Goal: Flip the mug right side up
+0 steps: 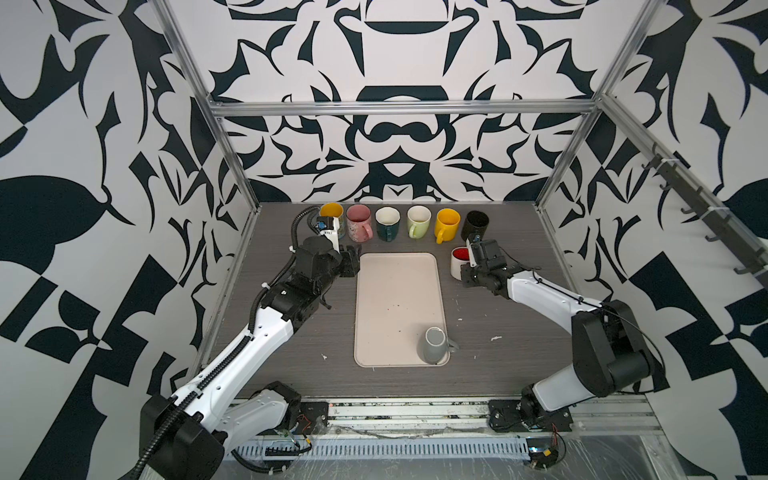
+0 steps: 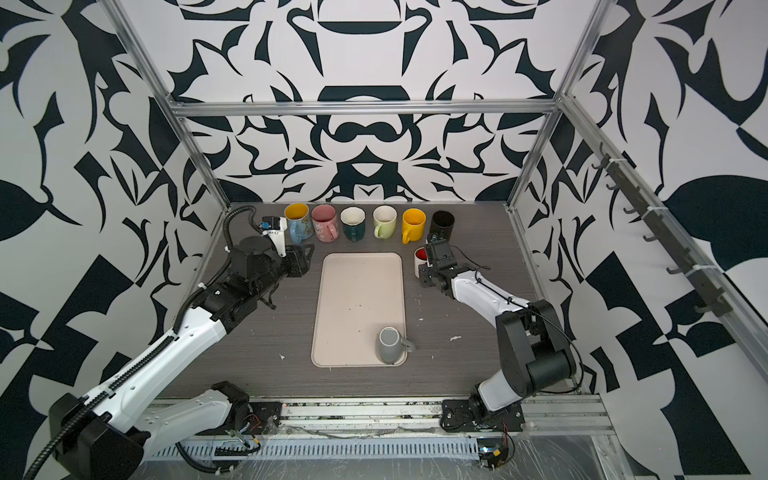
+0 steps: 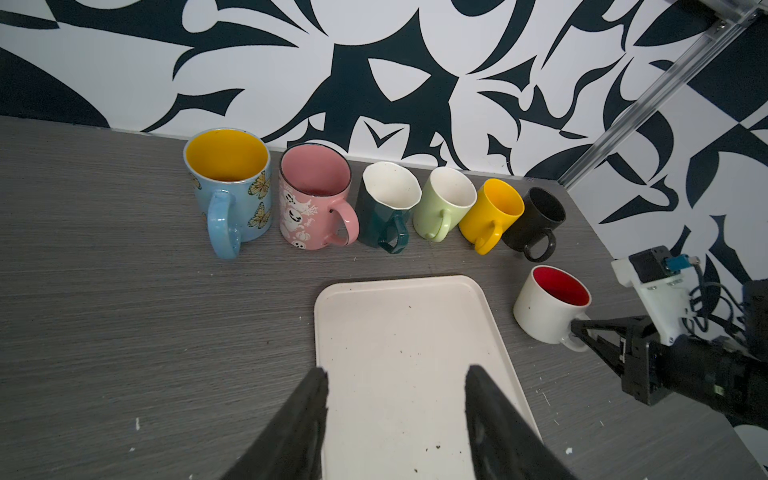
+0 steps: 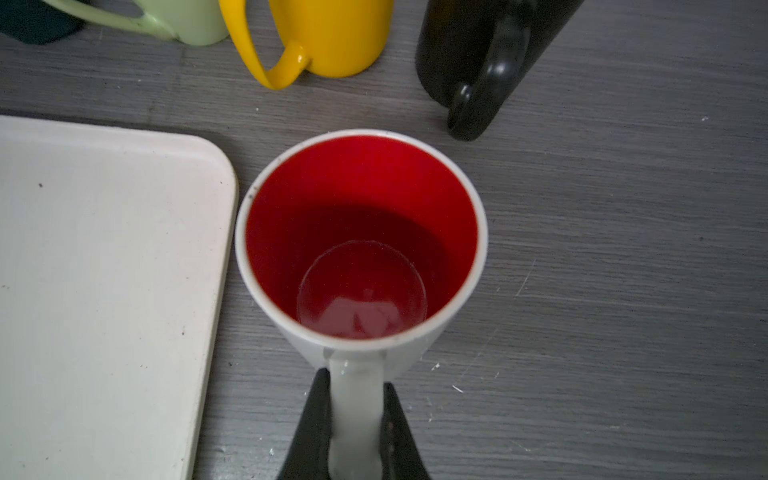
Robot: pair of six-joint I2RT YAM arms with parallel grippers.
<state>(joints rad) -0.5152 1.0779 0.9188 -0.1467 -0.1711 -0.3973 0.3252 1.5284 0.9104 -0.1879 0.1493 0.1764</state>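
White mug (image 4: 361,232) stands upright right of the tray (image 1: 395,299), handle clamped in the right pincer (image 4: 356,380). Grey mug (image 1: 434,347), apparently mouth down at the tray's lower-right corner, sits nearer the right arm. Left pincer (image 3: 397,374) half open, empty.

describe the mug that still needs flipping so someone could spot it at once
Find the cream tray in the middle of the table. At its near right corner stands a grey mug, the only thing on the tray. Unlike the seven mugs off the tray, all mouth up, it stands base up.
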